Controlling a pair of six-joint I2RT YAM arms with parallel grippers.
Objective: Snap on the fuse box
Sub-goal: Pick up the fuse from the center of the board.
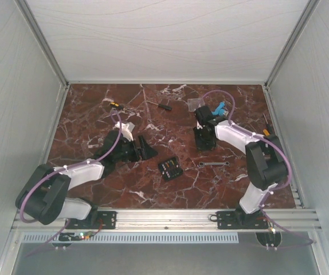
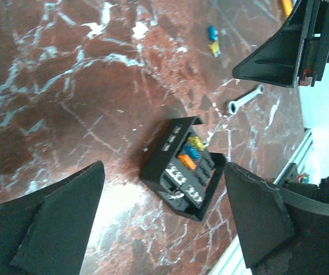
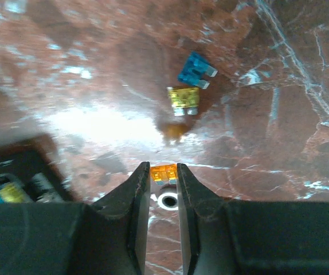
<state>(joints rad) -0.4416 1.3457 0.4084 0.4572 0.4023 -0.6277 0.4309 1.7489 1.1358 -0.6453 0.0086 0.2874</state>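
Shows, closest at bottom centre, the right gripper [image 3: 163, 167] pinching a small orange fuse [image 3: 164, 174]. Shows the left gripper [image 1: 140, 149] spread wide, gripping nothing. Places the fuse box [image 2: 183, 168] mid-frame on the red marble table [image 2: 67, 86], apart from both grippers: black, square, open-faced, with rows of orange, blue and yellow fuses.

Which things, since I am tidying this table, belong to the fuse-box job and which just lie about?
Job: small black square plastic fuse box; tiny orange plastic fuse pinched in right pincer.
Lying about: small silver metal spanner; blue plastic fuse; yellow plastic fuse.
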